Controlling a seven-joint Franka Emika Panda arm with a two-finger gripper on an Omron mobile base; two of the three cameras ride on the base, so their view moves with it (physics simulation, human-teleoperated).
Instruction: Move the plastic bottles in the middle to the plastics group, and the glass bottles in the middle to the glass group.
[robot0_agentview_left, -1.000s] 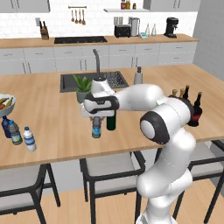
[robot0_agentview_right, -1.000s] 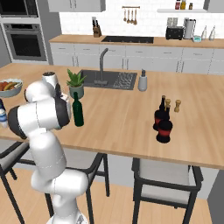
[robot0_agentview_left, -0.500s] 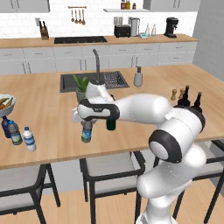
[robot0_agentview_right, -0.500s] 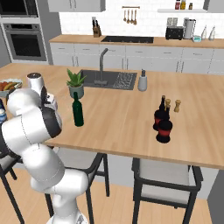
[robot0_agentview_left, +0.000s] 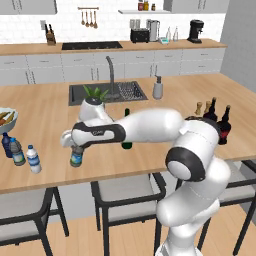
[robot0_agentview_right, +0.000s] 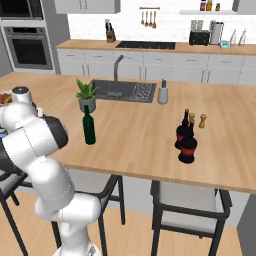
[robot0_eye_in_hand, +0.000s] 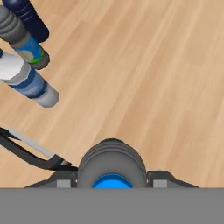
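Observation:
My gripper (robot0_agentview_left: 76, 150) is shut on a clear plastic bottle with a blue cap (robot0_agentview_left: 76, 158), held upright low over the counter's front left. In the hand view the blue cap (robot0_eye_in_hand: 111, 179) sits between my fingers. To its left stand a white plastic bottle (robot0_agentview_left: 33, 159) (robot0_eye_in_hand: 26, 81), a clear bottle with a grey-teal label (robot0_agentview_left: 17, 152) (robot0_eye_in_hand: 26, 43) and a dark blue bottle (robot0_agentview_left: 6, 145) (robot0_eye_in_hand: 28, 19). The tall green wine bottle (robot0_agentview_right: 89, 127) stands mid-counter, mostly hidden behind my arm in the left base view. Two squat red-labelled bottles (robot0_agentview_right: 186, 142) (robot0_agentview_left: 221, 125) stand at the right.
A fruit bowl (robot0_agentview_left: 5, 120) sits at the far left edge. A potted plant (robot0_agentview_right: 87, 96), a sink (robot0_agentview_right: 122, 91) and a soap dispenser (robot0_agentview_right: 162, 92) lie behind. A wooden pepper shaker (robot0_agentview_right: 202, 121) stands by the dark bottles. Stools (robot0_agentview_left: 125, 197) line the front edge.
My arm has swung left along the counter's front with the blue-capped bottle, bringing it close to the three small bottles. The other bottles have stayed put.

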